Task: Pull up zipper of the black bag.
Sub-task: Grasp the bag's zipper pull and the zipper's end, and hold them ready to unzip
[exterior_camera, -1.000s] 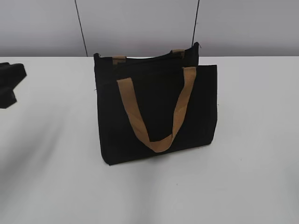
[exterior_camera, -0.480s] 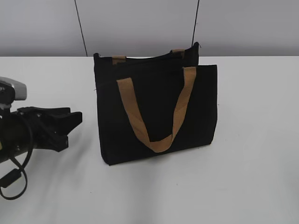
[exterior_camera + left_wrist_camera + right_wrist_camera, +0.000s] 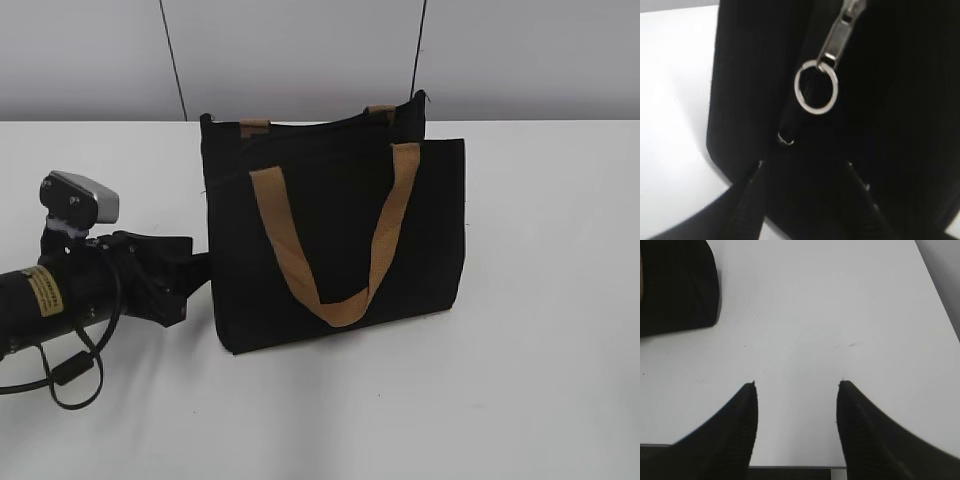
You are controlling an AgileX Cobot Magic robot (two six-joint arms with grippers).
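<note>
**A:** One rectangular black fabric bag [image 3: 335,240] stands upright in the middle of the white table [image 3: 540,330], a little toward the far edge. How many handles do you count?

**B:** Two tan webbing strap handles. The near strap handle [image 3: 335,240] hangs down the front face in a U; of the far strap handle [image 3: 255,128] only two short stubs show above the top edge.

**A:** And the left gripper [image 3: 195,265]?

**B:** Low on the left, lying almost level with the table, its black fingers right at the bag's left end. From outside I can't say whether they touch the fabric.

**A:** The wrist camera helps. One small silver metal zipper [image 3: 837,40] with one round ring pull [image 3: 816,94] sits on the bag's narrow end, above and between the two black fingertips [image 3: 752,195].

**B:** Those tips are spread wide, nothing between them but the bag's fabric, and the ring hangs free. The picture is soft, so contact with the cloth is hard to judge.

**A:** Right gripper [image 3: 796,390]?

**B:** Not seen from outside. In its own camera the two dark tips stand apart over bare table, with one rounded corner of the bag far off at upper left.
</note>
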